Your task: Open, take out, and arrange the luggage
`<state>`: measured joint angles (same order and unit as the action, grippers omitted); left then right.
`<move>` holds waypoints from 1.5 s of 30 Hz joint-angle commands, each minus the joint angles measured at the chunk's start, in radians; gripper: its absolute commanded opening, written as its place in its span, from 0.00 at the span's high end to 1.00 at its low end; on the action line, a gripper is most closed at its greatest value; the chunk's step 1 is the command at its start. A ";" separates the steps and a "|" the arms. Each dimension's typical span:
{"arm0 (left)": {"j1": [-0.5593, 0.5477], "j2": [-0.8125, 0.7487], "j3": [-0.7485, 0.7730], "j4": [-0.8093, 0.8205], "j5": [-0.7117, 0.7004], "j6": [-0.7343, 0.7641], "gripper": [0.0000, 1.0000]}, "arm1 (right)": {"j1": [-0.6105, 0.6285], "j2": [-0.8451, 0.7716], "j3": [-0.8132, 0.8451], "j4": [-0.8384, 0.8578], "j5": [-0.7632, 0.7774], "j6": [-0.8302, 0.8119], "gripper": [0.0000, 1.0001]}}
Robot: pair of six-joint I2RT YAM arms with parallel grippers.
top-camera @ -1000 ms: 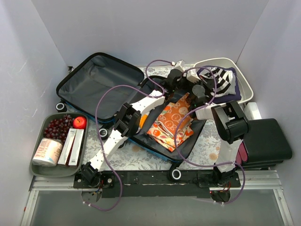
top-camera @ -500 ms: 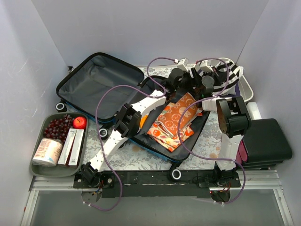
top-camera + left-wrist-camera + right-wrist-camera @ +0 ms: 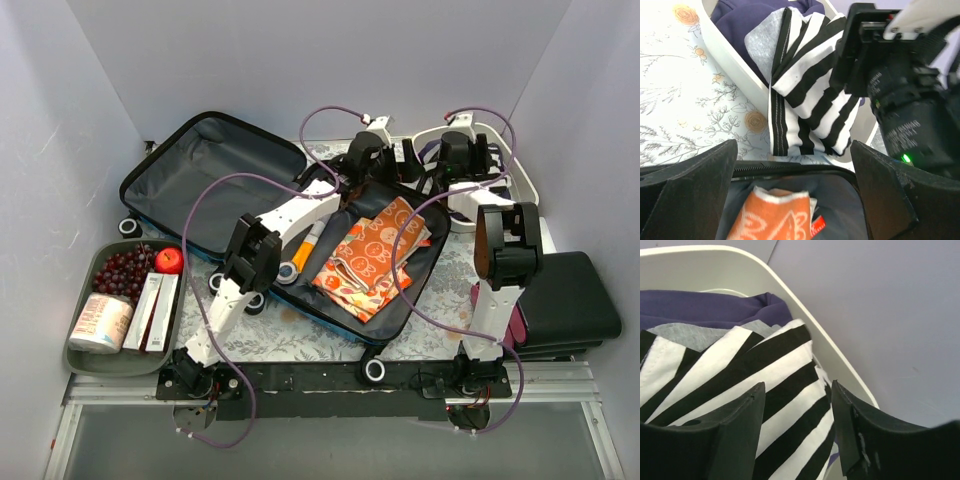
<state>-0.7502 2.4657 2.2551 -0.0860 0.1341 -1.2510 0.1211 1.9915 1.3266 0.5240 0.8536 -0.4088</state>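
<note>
The luggage (image 3: 210,180) lies open on the table, its grey-lined lid at the left. Its other half holds folded orange cloths (image 3: 370,255), also seen in the left wrist view (image 3: 772,215). A black-and-white striped garment (image 3: 810,95) lies in the white tub (image 3: 525,185) on dark blue clothing, one end draped over the rim. My left gripper (image 3: 795,195) stands wide open over the luggage's far edge, holding nothing. My right gripper (image 3: 797,430) hangs open just above the striped garment (image 3: 740,375), its fingers apart from the cloth.
A grey tray (image 3: 80,355) at the left holds grapes, a red apple, boxes and a can. A flat black case (image 3: 570,300) lies at the right. An orange tube (image 3: 305,245) lies in the luggage beside the cloths. Walls stand close on three sides.
Both grippers were shut on the striped garment and have opened, leaving it in the tub. The right arm has swung back over the tub and the left arm has drawn back a little to the left.
</note>
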 commanded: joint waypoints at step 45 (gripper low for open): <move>0.147 -0.930 -1.098 -0.412 0.021 -0.197 0.02 | 0.371 -0.628 -0.233 -0.958 -1.036 0.318 0.08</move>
<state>-0.6834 1.6371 1.1828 -0.4473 0.1375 -1.4502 0.3576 1.3083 1.0504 -0.1280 0.0425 -0.0174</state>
